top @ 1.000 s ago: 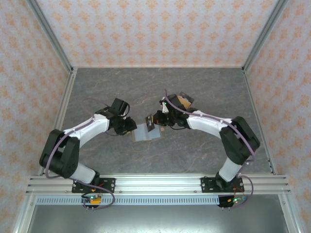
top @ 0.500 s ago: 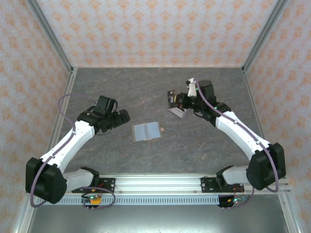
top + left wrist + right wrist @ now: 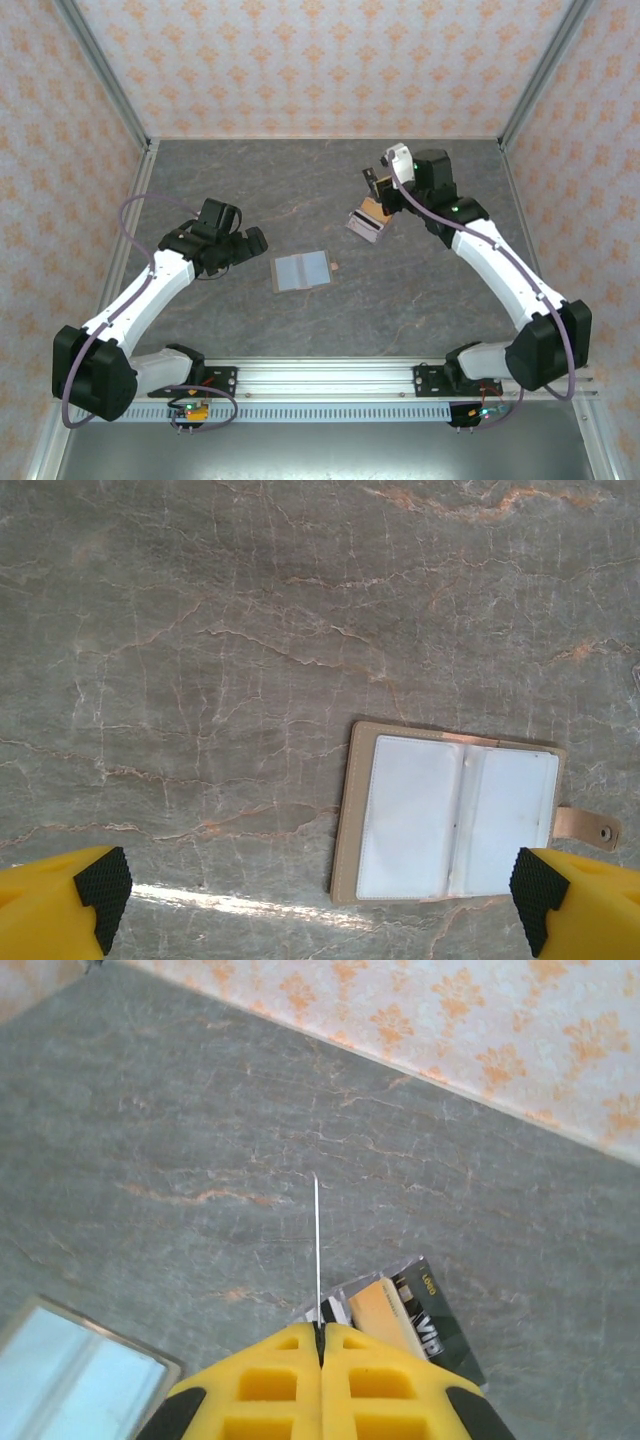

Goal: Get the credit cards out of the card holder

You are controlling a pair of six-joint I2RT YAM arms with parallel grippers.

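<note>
Lying open and flat, the card holder (image 3: 301,271) sits mid-table, touched by neither arm.
Nearest in, its pale slots face up on the grey table (image 3: 420,300), brown tab (image 3: 585,827) at one edge. The left gripper (image 3: 318,885) hangs near it, fingers spread wide apart. Further back a glossy piece (image 3: 410,1310) with tan and dark parts lies on the table. Above it the right gripper (image 3: 320,1332) is pinched tight on one thin credit card (image 3: 317,1250) (seen edge-on, face unreadable).
</note>
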